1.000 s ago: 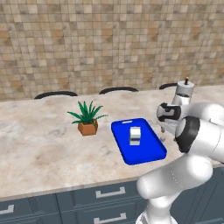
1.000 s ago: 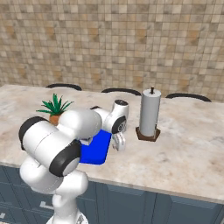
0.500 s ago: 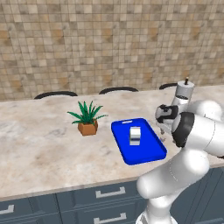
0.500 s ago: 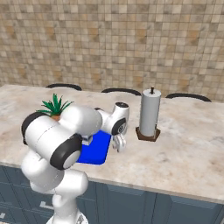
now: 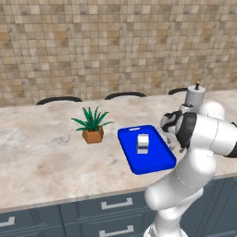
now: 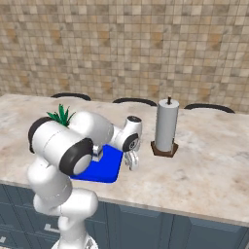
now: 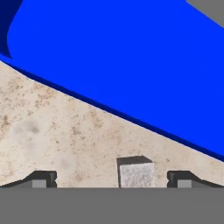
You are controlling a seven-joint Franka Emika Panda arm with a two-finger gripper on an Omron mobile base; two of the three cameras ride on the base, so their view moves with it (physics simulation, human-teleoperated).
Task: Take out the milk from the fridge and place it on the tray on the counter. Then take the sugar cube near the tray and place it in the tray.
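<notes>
The milk (image 5: 143, 143), a small white carton with a blue band, stands upright on the blue tray (image 5: 152, 162) on the beige counter (image 5: 46, 152). In the hand view the sugar cube (image 7: 136, 173), tiny and whitish-grey, rests on the counter (image 7: 52, 131) just outside the tray's rim (image 7: 131, 65). It lies between my fingertips (image 7: 41, 178), a little nearer the right one. My gripper (image 7: 113, 180) is open and points down beside the tray's right edge (image 6: 116, 168), hanging low over the counter as gripper (image 6: 131, 163). Nothing is held. The fridge is out of view.
A potted plant (image 5: 92, 126) stands left of the tray. A paper towel roll on a dark holder (image 6: 165, 127) rises just right of the gripper. Behind runs a tiled wall, with chair backs (image 5: 124, 95) along the counter's back edge.
The arm has bent and the gripper has sunk slightly towards the counter by the tray's right edge. Milk and tray have not moved.
</notes>
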